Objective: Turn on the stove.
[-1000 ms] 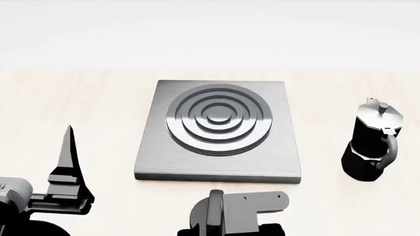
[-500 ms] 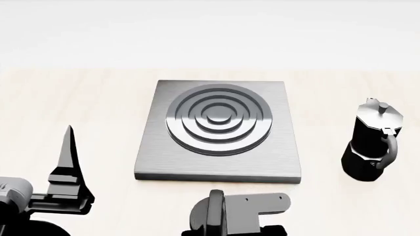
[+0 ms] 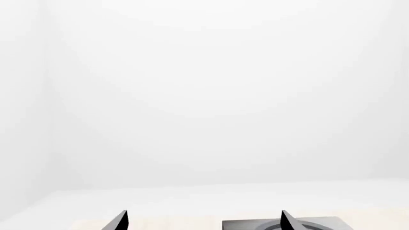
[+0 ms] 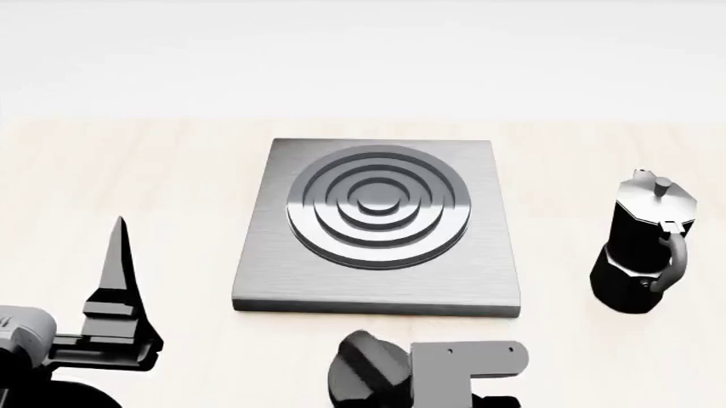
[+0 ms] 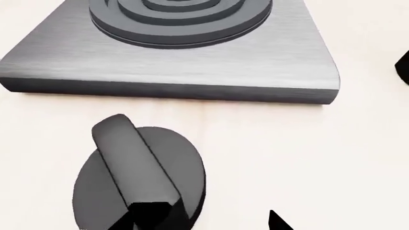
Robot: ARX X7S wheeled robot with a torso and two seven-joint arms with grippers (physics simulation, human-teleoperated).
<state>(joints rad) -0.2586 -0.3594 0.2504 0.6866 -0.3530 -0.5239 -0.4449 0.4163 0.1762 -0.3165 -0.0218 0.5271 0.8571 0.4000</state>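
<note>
The stove [image 4: 378,229] is a flat grey slab with a ringed burner at the table's middle. Its black knob [image 4: 365,374] lies on the table just in front of the slab, its ridge tilted. In the right wrist view the knob [image 5: 137,177] is close, with the slab's front edge [image 5: 172,88] beyond it. My right gripper [image 5: 214,224] is open. One fingertip [image 5: 153,218] is at the near end of the knob's ridge and the other stands apart over bare table. My left gripper [image 3: 203,225] is open and empty, out to the left of the stove [image 3: 255,225].
A black moka pot [image 4: 644,246] stands right of the stove, and its edge shows in the right wrist view [image 5: 403,67]. My right arm's grey bracket [image 4: 471,361] sits beside the knob. The light wooden table [image 4: 148,187] ends at a white wall behind.
My right arm's bracket has shifted right, uncovering the knob. The knob's ridge, upright before, now leans to the left. The left arm has not moved.
</note>
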